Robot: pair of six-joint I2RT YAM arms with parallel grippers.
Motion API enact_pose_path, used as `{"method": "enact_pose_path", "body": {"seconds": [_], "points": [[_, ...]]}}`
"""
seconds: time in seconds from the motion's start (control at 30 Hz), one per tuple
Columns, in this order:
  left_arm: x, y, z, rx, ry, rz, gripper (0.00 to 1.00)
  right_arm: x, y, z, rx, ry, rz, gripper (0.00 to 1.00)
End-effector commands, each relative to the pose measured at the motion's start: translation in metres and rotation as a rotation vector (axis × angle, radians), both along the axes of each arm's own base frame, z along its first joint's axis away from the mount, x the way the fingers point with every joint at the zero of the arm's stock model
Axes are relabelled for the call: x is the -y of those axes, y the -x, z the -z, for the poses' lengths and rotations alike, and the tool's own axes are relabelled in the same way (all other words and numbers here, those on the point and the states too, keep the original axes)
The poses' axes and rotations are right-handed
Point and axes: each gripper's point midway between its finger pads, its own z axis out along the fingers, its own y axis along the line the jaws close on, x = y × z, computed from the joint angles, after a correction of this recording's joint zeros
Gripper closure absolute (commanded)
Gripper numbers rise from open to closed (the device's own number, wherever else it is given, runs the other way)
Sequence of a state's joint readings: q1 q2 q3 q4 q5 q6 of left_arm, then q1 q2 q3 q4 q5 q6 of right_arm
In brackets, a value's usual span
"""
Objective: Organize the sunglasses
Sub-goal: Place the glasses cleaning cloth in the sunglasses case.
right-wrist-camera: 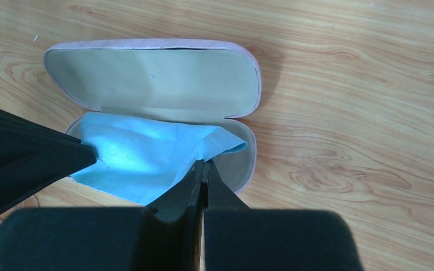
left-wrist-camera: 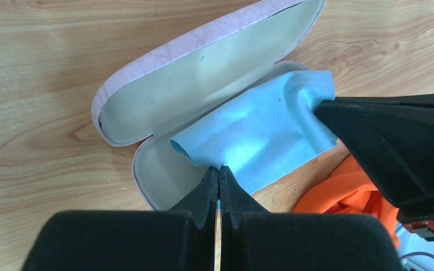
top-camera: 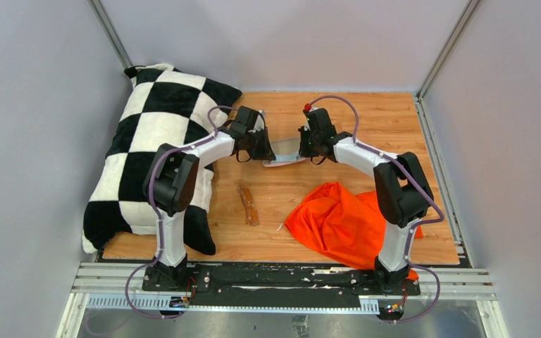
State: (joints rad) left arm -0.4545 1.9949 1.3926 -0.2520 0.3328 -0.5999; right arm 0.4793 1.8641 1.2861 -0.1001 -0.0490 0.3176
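The left gripper has its jaws pressed together on one edge of a light blue cloth, with no gap showing between the fingers. The right gripper faces it from the other side, and its jaws are likewise clamped tight on the cloth's opposite edge. The cloth spans the space between the two sets of fingertips. Directly under both grippers a pink case lies open on the wooden table, with its pale lining facing up. The cloth covers much of the case's lower half, while the lid half, beyond the fingertips, is bare (whether the cloth rests on the lining or hangs just over it cannot be told). The sunglasses are not in either grip. The folded amber-brown pair lies on the wood well apart from the grippers, back toward the arm bases. It sits closer to the left gripper's side than the right's and touches nothing. A heap of orange fabric lies on the base side of the right gripper, against that arm. A black-and-white checkered pillow lies outward of the left arm.
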Motion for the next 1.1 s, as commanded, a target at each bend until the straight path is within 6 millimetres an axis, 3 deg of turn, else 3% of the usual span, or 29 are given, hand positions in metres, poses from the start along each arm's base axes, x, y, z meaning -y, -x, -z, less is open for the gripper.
{"method": "enact_pose_path", "body": {"seconds": [0.0, 0.4, 0.8, 1.07], "points": [[-0.011, 0.005, 0.012, -0.026, -0.035, -0.005, 1.00, 0.011, -0.003, 0.008, -0.027, 0.016, 0.001, 1.00], [-0.019, 0.015, 0.023, -0.033, -0.065, -0.006, 1.00, 0.010, 0.006, 0.027, -0.082, 0.005, -0.041, 1.00], [-0.019, 0.033, 0.045, -0.079, -0.052, 0.032, 1.00, 0.018, 0.018, 0.060, -0.093, 0.021, -0.035, 1.00], [-0.025, 0.038, 0.050, -0.071, -0.096, 0.032, 1.00, 0.025, 0.017, 0.066, -0.048, 0.032, -0.013, 1.00]]}}
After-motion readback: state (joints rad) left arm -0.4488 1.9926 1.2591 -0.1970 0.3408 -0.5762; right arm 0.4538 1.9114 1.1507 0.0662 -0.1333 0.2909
